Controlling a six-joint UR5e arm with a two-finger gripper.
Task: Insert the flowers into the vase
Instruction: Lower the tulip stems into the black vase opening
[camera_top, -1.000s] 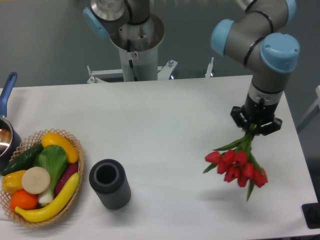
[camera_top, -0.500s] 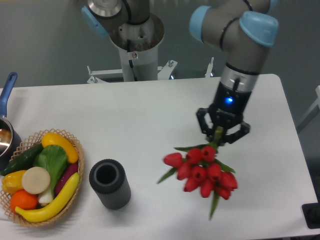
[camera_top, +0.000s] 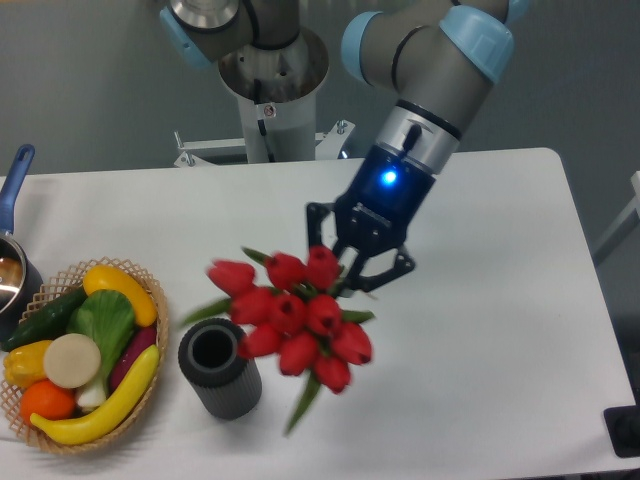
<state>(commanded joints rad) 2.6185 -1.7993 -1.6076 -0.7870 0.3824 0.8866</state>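
Tulips: we see the bunch of red tulips (camera_top: 295, 315) held above the tabletop (camera_top: 480, 350), buds spread low and to the left, a green leaf trailing down at the bottom.
Hand: our hand (camera_top: 358, 262) is clenched on the tulips' stems, its dark fingers on either side of the greenery, a blue light glowing on the wrist above.
Vase: the dark ribbed vase (camera_top: 219, 367) stands upright on the tabletop, its round opening showing; the lowest buds hang just to its right and slightly above, and we cannot tell whether any touch the rim.
Basket: a wicker basket (camera_top: 150, 300) just left of the vase holds a banana, cucumber, orange and leafy vegetable.
Pot: a pot with a blue handle (camera_top: 17, 175) sits at the left edge.
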